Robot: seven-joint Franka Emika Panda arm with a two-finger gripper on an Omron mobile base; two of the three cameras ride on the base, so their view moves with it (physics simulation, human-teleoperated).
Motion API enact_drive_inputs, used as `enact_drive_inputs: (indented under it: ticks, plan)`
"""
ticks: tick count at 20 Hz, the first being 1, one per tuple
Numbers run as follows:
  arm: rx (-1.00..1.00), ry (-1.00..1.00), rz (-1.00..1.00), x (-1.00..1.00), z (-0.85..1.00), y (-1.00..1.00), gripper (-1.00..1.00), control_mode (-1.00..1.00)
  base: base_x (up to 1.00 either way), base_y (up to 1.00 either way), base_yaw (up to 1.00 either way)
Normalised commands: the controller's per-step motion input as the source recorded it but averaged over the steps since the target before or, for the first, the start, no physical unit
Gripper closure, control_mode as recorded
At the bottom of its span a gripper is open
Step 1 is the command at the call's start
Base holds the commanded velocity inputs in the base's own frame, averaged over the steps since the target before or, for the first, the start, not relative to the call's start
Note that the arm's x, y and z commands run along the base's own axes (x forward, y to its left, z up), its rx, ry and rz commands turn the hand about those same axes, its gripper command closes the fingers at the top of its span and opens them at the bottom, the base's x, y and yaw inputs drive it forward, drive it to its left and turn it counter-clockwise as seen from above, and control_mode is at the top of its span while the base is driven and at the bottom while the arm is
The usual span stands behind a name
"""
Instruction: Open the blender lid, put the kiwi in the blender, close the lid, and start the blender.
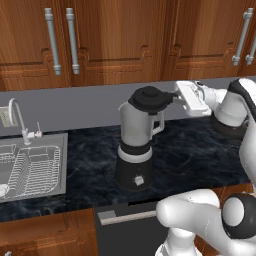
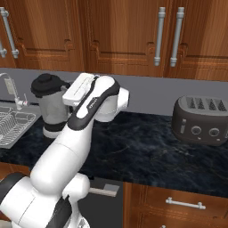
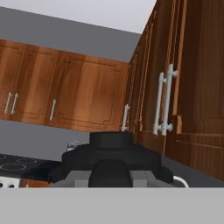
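Observation:
The blender stands on the dark counter, with a black base, a small white front knob and a clear grey jar. The black blender lid is held just above the jar's mouth, off to one side, its raised centre knob up. My gripper reaches in level from the right and is shut on the lid's right edge. In the right base view the blender and the lid sit just left of my hand. The hand view has the lid close up, directly ahead of my gripper. The kiwi is out of view.
A steel sink holding a wire rack, with a faucet, lies left of the blender. A dark toaster sits on the counter to the right. Wooden wall cabinets hang above. Bare dark counter stretches between blender and toaster.

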Motion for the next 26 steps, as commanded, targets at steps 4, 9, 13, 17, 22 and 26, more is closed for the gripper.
enact_drive_inputs:
  ticks: [4, 9, 13, 17, 22, 26]
  plan:
    - [0.0, 0.0, 0.06, 0.35, 0.0, 0.08, 1.0, -1.0, 0.0, 0.0, 0.0]
    - [0.0, 0.0, 0.05, 0.22, 0.0, 0.17, 1.0, -1.0, 0.0, 0.0, 0.0]
    - [0.0, 0.0, 0.05, 0.09, -0.01, 0.16, 1.0, -1.0, 0.0, 0.0, 0.0]
    - [0.0, 0.0, 0.01, 0.08, 0.0, 0.06, 1.0, -1.0, 0.0, 0.0, 0.0]
    - [0.0, 0.0, 0.0, 0.22, 0.0, 0.0, 1.0, -1.0, 0.0, 0.0, 0.0]
    - [0.0, 0.0, 0.0, 0.3, 0.0, 0.0, 1.0, -1.0, 0.0, 0.0, 0.0]
